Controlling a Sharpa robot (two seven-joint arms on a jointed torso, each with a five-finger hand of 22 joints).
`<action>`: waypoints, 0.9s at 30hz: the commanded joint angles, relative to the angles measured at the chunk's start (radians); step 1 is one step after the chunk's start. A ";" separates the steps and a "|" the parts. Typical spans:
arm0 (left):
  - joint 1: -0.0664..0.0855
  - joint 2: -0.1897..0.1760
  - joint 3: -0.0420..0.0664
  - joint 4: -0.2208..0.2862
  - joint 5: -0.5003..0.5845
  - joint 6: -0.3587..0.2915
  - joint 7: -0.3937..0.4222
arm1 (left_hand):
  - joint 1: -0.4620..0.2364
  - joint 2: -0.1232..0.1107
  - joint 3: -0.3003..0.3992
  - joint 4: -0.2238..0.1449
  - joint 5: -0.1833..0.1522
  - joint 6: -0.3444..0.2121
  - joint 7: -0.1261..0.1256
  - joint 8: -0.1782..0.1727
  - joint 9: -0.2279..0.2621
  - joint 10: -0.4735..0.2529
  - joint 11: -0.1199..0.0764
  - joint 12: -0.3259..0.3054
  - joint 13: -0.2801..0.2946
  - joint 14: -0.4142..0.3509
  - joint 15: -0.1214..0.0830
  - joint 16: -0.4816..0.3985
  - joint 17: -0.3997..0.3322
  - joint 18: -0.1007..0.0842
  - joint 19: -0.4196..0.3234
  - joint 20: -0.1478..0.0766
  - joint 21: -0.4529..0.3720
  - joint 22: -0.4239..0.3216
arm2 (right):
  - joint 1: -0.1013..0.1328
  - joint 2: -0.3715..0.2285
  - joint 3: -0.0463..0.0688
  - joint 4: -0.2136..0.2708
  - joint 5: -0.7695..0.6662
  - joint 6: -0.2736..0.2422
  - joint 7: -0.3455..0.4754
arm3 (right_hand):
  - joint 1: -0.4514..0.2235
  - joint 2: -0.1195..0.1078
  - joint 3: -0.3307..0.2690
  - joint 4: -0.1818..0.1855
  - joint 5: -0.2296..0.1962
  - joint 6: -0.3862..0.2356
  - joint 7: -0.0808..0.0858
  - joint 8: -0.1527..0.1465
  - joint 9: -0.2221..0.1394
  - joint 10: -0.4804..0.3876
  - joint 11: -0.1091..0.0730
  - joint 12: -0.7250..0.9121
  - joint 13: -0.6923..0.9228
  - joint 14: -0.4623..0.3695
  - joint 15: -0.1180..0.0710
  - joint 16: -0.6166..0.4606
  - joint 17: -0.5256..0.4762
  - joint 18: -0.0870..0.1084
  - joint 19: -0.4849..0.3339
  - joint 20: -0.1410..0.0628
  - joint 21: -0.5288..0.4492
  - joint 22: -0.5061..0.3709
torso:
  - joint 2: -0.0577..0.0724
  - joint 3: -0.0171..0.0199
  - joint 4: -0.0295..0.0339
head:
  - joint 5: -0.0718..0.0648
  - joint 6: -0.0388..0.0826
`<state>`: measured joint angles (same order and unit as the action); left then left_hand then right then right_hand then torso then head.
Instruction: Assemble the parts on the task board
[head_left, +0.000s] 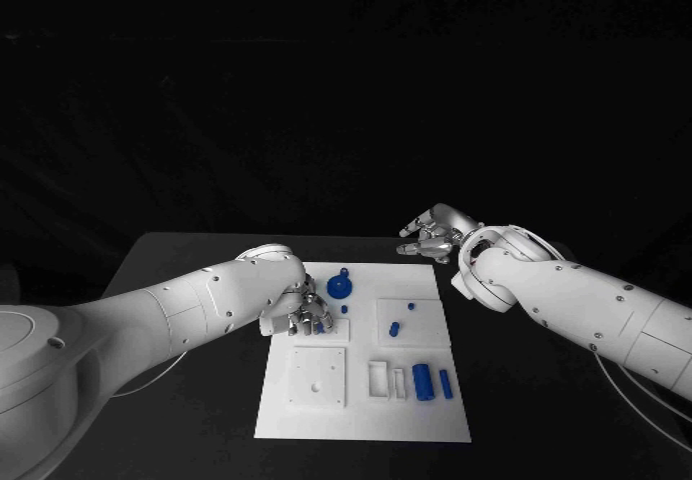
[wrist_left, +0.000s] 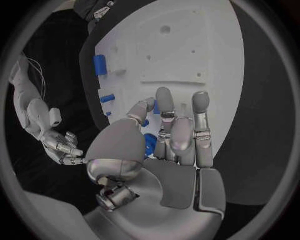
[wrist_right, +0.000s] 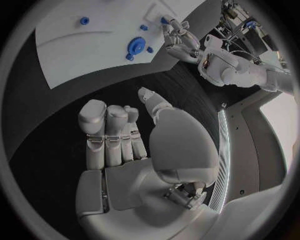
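Note:
The white task board (head_left: 361, 400) lies in the middle of the black table. On it are a round blue part (head_left: 340, 286), two small blue pins (head_left: 395, 327) and two blue cylinders (head_left: 423, 381). My left hand (head_left: 300, 310) hovers over the board's left area beside the round part. Its thumb and fingers close around a small blue part (wrist_left: 150, 144), which is largely hidden by the fingers (wrist_left: 167, 112). My right hand (head_left: 437, 233) floats above the bare table beyond the board's far right corner, fingers (wrist_right: 106, 130) stretched out and holding nothing.
A raised white square block (head_left: 317, 377) with holes and narrow white slots (head_left: 387, 380) sit on the board's near half. Black table (head_left: 173, 290) surrounds the board on all sides.

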<state>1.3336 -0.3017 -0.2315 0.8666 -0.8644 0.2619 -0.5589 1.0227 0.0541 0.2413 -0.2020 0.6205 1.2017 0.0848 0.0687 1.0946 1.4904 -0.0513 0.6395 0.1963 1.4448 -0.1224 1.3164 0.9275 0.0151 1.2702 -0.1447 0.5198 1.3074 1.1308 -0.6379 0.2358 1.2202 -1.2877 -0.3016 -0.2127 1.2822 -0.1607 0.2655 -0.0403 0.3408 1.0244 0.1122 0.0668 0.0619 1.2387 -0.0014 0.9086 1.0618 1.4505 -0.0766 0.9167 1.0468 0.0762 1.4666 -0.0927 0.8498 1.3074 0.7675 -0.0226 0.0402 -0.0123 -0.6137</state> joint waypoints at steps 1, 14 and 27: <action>-0.012 -0.001 -0.006 0.003 0.006 0.044 -0.005 | 0.029 0.029 0.024 -0.026 0.005 0.178 -0.136 0.002 0.002 0.026 -0.030 0.005 -0.001 0.001 -0.004 0.007 0.001 0.003 -0.004 0.004 0.003 0.018 | -0.001 0.001 0.000 0.000 -0.003 0.010 0.004 | -0.007 0.005 0.006 0.002 0.001 0.005 -0.001 -0.005 0.000 -0.006 -0.002 -0.005 -0.001 -0.001 0.004 -0.004 0.000 0.006 0.035 0.002 -0.007 0.110 | 0.000 0.0001 0.0001 | 0.000 -0.001; -0.012 -0.005 -0.005 0.005 0.007 0.063 -0.004 | 0.027 0.030 0.026 -0.033 0.007 0.178 -0.136 0.002 0.008 0.026 -0.031 0.009 -0.003 0.001 -0.003 0.011 0.006 0.003 -0.005 0.004 0.006 0.018 | -0.002 0.001 0.000 -0.001 -0.003 0.010 0.004 | -0.007 0.005 0.008 -0.001 0.000 0.005 0.000 -0.005 0.000 -0.006 -0.002 -0.005 -0.001 -0.002 0.004 -0.004 0.000 0.006 0.035 0.002 -0.009 0.109 | 0.000 -0.0005 -0.0003 | 0.000 -0.001; -0.012 0.001 -0.005 -0.006 -0.012 0.076 -0.009 | 0.025 0.032 0.025 -0.034 0.004 0.177 -0.136 0.002 0.010 0.026 -0.031 0.010 -0.005 0.001 -0.003 0.011 0.006 0.003 -0.006 0.004 0.007 0.018 | -0.002 0.001 0.000 -0.001 -0.003 0.010 0.004 | -0.008 0.006 0.008 -0.001 0.000 0.005 -0.001 -0.005 0.000 -0.007 -0.002 -0.006 -0.002 -0.002 0.004 -0.005 0.000 0.006 0.035 0.002 -0.009 0.109 | 0.000 0.0000 0.0005 | 0.000 0.000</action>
<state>1.3339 -0.3023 -0.2307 0.8615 -0.8612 0.2952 -0.5529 1.0227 0.0541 0.2411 -0.2024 0.6243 1.2019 0.0848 0.0688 1.1019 1.4904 -0.0513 0.6430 0.1925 1.4465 -0.1206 1.3236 0.9328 0.0152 1.2702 -0.1447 0.5198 1.3080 1.1289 -0.6378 0.2358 1.2186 -1.2877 -0.3015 -0.2126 1.2779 -0.1565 0.2680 -0.0429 0.3409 1.0244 0.1122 0.0668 0.0619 1.2387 -0.0014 0.9086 1.0605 1.4505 -0.0766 0.9167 1.0467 0.0762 1.4666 -0.0927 0.8442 1.3073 0.7669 -0.0226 0.0402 -0.0117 -0.6140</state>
